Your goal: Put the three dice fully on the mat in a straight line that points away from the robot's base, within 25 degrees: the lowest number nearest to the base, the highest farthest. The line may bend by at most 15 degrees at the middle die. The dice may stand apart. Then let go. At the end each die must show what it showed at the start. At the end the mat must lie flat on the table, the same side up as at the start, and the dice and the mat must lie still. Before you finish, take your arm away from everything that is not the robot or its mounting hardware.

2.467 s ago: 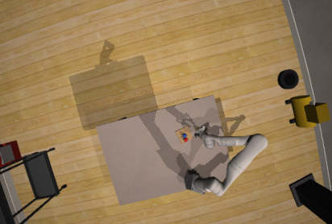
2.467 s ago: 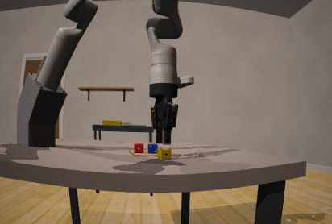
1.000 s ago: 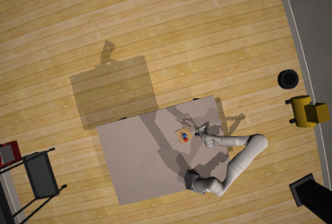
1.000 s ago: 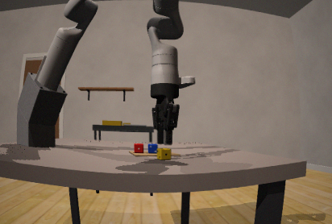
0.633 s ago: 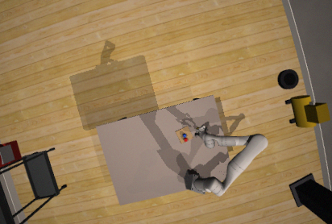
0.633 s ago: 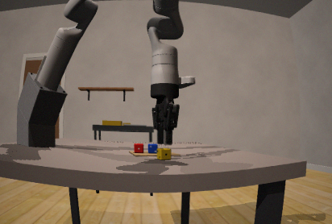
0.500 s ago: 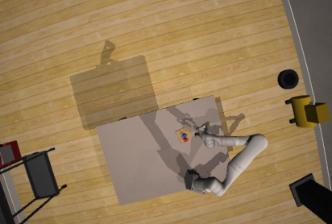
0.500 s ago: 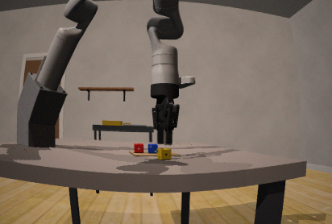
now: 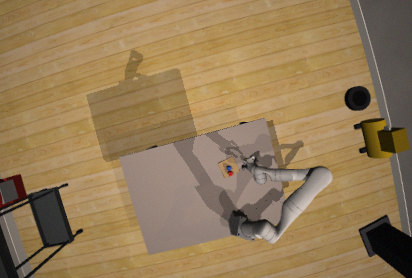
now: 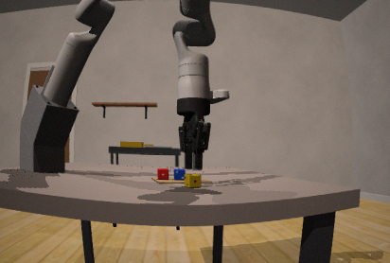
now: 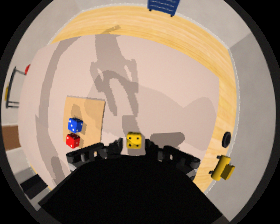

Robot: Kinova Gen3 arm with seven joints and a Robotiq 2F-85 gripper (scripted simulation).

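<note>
The mat (image 9: 223,164) (image 11: 93,107) lies flat on the table. The blue die (image 9: 229,168) (image 10: 179,174) (image 11: 75,125) and the red die (image 9: 230,173) (image 10: 163,174) (image 11: 73,141) stand close together on it. The yellow die (image 10: 192,181) (image 11: 134,140) rests on the bare table beside the mat, with several pips on its upper face in the wrist view. My gripper (image 9: 245,163) (image 10: 194,166) (image 11: 134,143) points down, partly open and empty. Its tips are above the yellow die, one to each side of it in the wrist view. In the top view the gripper hides that die.
The grey table (image 9: 165,203) (image 10: 109,197) carries the mat and the robot's base (image 9: 238,224) (image 10: 47,131). The mat is on the blue and red dice's side of the gripper. The table's edge (image 9: 274,143) is beyond the gripper, on the side away from the mat.
</note>
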